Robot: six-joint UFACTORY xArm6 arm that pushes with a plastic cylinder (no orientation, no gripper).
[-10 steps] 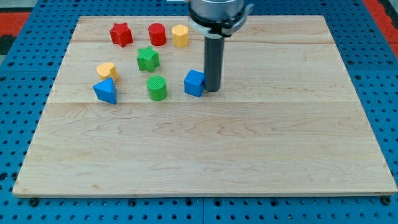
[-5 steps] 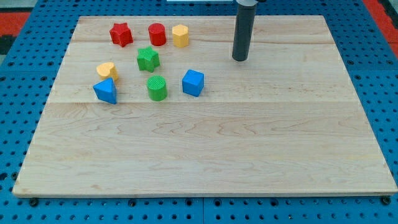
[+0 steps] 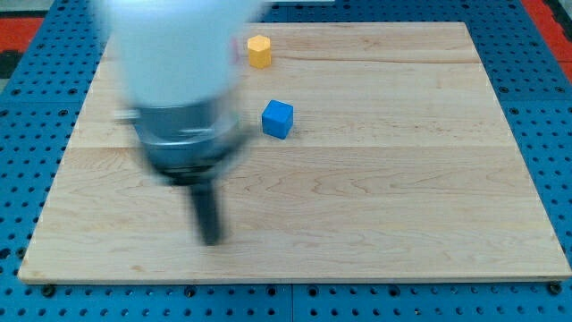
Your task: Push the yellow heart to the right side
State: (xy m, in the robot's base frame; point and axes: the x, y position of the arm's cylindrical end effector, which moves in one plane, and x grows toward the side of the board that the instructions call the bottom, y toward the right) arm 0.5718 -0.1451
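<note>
Nearest the view's bottom, the arm's dark rod ends in my tip (image 3: 211, 240), which rests on the wooden board (image 3: 402, 206) at its near-left part, close to the near edge. The rod and the body above it are blurred. No block lies beside the tip; bare wood surrounds it.

Above the rod, the arm's body (image 3: 179, 85), grey at its lower collar and white higher up, fills the upper middle of the view's left half and hides most of the far-left part of the board. The yellow heart cannot be seen now; where it lies cannot be told, since that part of the board is covered by the arm.

Farther back and to the right of the arm's body sits the blue cube (image 3: 278, 119), just clear of the grey collar's right side and well apart from the tip. Farther still, near the far edge, stands the yellow block (image 3: 259, 51), its shape like a short many-sided post, just right of the white body.

There is no pincer on this arm, only the rod, so no open or closed state applies.

The board lies on a blue pegboard table (image 3: 545, 107).
</note>
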